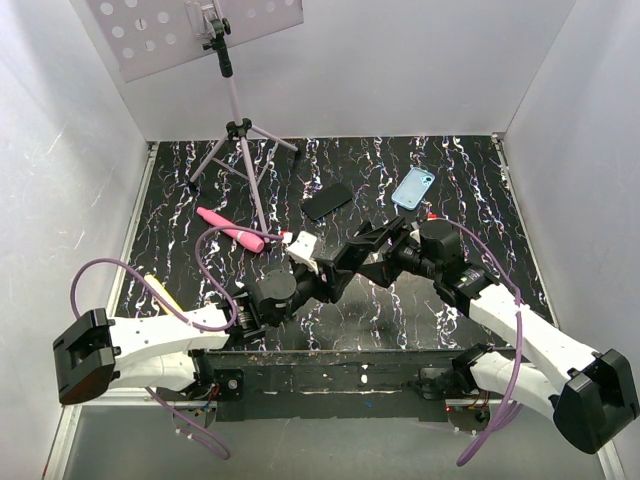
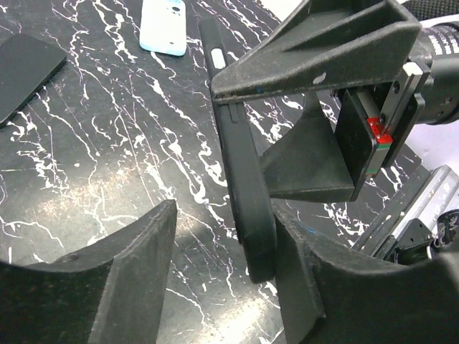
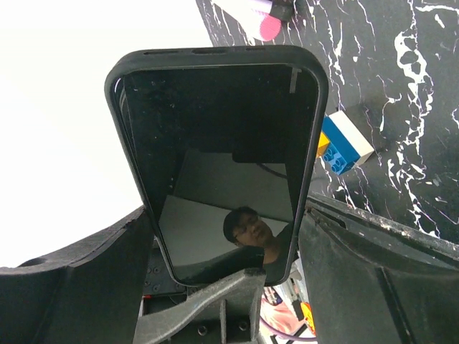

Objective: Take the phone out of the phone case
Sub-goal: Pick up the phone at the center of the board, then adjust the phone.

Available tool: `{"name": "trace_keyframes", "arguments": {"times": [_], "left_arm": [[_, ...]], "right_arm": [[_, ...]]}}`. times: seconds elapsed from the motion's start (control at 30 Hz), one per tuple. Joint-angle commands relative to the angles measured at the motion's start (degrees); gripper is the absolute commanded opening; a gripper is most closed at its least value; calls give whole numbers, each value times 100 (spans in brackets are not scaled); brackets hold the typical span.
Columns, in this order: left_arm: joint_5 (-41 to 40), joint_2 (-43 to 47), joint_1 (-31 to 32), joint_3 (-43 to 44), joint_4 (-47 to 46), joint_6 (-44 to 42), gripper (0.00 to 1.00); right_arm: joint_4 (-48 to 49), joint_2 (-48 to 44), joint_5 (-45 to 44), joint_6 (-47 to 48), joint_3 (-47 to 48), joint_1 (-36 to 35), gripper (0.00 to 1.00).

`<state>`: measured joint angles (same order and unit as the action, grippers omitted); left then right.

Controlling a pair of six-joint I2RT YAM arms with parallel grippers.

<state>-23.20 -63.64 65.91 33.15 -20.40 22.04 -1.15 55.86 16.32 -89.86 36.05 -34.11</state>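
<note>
right end effector (image 3: 226, 244) clamping phone (image 3: 215, 143) | left end effector (image 2: 226, 215) jaws apart round its tip (one finger touching) | bench (image 1: 480, 220): blue phone case (image 1: 413, 187) 1 o'clock, black slab (image 1: 327, 200) 12

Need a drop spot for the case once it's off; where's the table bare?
Bare: right strip between the light blue case and the table's right edge; left strip between the pink stick and the left edge. Crowded: centre, around the held phone, white block and black slab.

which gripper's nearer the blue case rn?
Right. Right gripper holds a cased phone just near-side of the blue case; left gripper sits farther left, fingers flanking that phone's end.
</note>
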Motion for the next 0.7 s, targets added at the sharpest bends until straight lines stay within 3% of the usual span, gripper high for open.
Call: {"name": "trace_keyframes", "arguments": {"times": [0.0,0.03,0.17,0.2,0.23,0.33,0.37,0.5,0.67], "left_arm": [[-220,-122,10,288,-79,-95,46],[-237,-175,10,376,79,-69,40],[-246,-333,10,780,747,-51,0],[-272,-342,10,842,922,-51,0],[-273,-299,10,860,1046,-34,0],[-264,-1,1,782,1362,-34,0],[-246,174,1,746,1520,-25,0],[95,930,-43,790,2538,-42,0],[1210,1599,-534,1018,3656,-323,0]], "right_arm": [[185,-171,30,39,429,-149,1],[220,-163,38,39,403,-166,1],[526,-180,187,65,184,-210,1],[763,-198,310,118,87,-210,1],[1078,-180,450,258,-10,-210,7],[1241,-119,942,819,-20,-202,62],[1040,-119,1022,1230,24,-210,75],[-435,-110,1330,3110,323,-166,83],[-2369,-435,550,5307,762,-140,88]]}}
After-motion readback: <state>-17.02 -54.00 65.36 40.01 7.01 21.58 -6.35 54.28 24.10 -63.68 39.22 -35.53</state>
